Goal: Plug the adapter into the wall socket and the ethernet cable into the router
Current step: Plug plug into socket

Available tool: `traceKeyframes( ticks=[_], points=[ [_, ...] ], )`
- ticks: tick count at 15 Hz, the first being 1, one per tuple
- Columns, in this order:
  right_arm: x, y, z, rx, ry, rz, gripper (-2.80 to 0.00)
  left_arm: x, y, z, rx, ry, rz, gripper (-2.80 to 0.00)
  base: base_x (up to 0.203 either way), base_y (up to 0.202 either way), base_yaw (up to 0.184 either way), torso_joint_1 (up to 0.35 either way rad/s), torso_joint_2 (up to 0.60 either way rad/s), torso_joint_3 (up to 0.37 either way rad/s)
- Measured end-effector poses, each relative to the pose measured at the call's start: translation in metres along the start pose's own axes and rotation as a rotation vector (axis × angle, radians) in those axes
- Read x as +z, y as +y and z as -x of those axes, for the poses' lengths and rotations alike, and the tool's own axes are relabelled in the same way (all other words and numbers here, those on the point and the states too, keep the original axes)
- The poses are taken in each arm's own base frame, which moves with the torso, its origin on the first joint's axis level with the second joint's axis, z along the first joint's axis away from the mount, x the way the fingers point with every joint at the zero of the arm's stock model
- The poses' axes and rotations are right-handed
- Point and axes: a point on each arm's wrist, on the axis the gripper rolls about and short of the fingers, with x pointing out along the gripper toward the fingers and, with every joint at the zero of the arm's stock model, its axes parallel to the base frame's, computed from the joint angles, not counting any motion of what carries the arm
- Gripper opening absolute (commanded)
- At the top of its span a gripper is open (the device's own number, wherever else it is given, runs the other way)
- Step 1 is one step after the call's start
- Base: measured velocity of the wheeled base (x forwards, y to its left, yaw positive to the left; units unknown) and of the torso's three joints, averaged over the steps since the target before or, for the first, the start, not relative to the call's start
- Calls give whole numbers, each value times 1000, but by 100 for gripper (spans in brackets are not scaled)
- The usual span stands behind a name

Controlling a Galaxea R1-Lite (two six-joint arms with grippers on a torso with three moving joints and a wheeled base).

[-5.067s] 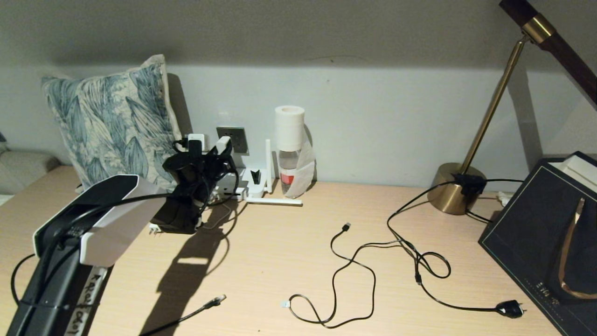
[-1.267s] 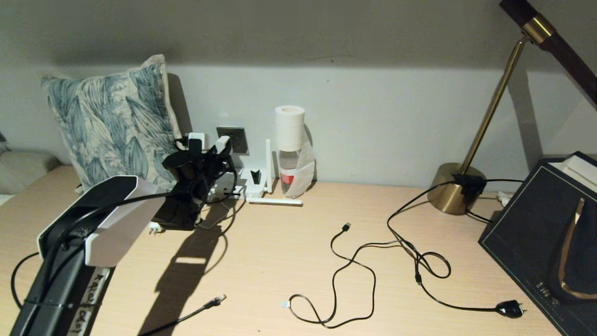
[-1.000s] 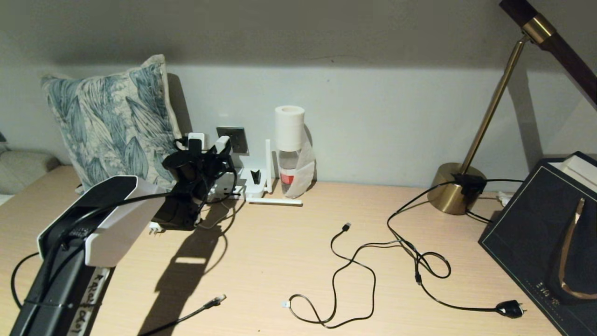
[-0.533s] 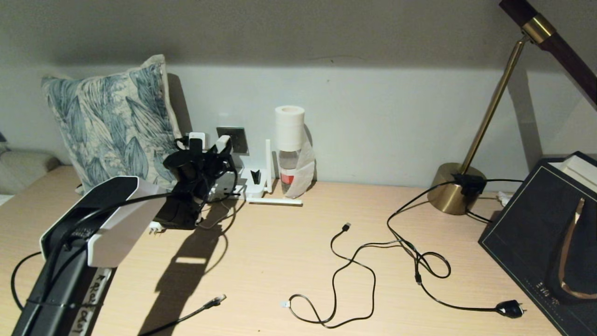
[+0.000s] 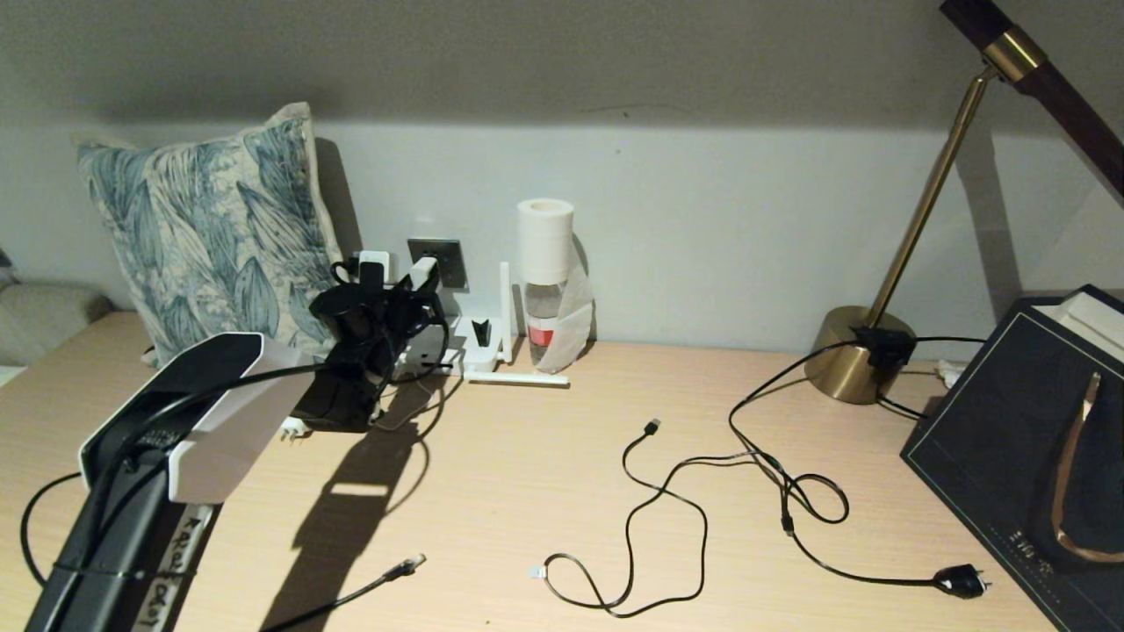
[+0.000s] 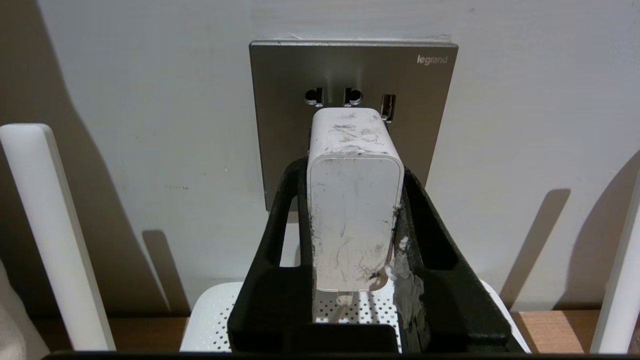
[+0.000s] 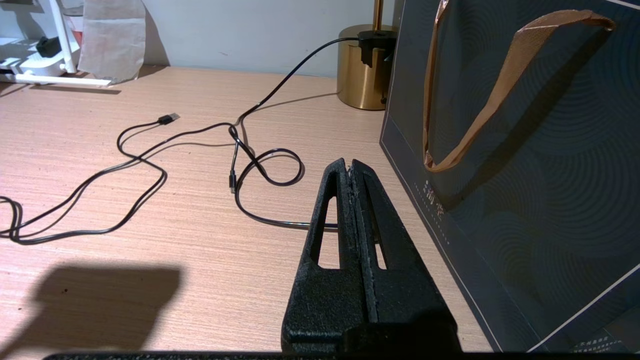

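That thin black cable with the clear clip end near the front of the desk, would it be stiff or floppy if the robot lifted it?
Probably floppy: the ethernet cable is thin, so its length would likely sag and trail. It looks light. The small clear connector could slip or twist in a hand.

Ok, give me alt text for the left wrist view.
The left gripper holds the white adapter against the grey wall socket, just below its upper plug holes. The router sits beneath, one antenna upright on each side.
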Motion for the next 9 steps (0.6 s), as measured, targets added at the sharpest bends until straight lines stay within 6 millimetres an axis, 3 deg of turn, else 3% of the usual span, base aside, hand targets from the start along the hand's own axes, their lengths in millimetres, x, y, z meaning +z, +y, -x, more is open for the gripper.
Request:
traceKeyframes(
  ticks=[9],
  points=[
    [0,0,0,0,0,0,-280,2,0,-7,1,-9,-2,-280,0,0,0,0,0,0]
  ],
)
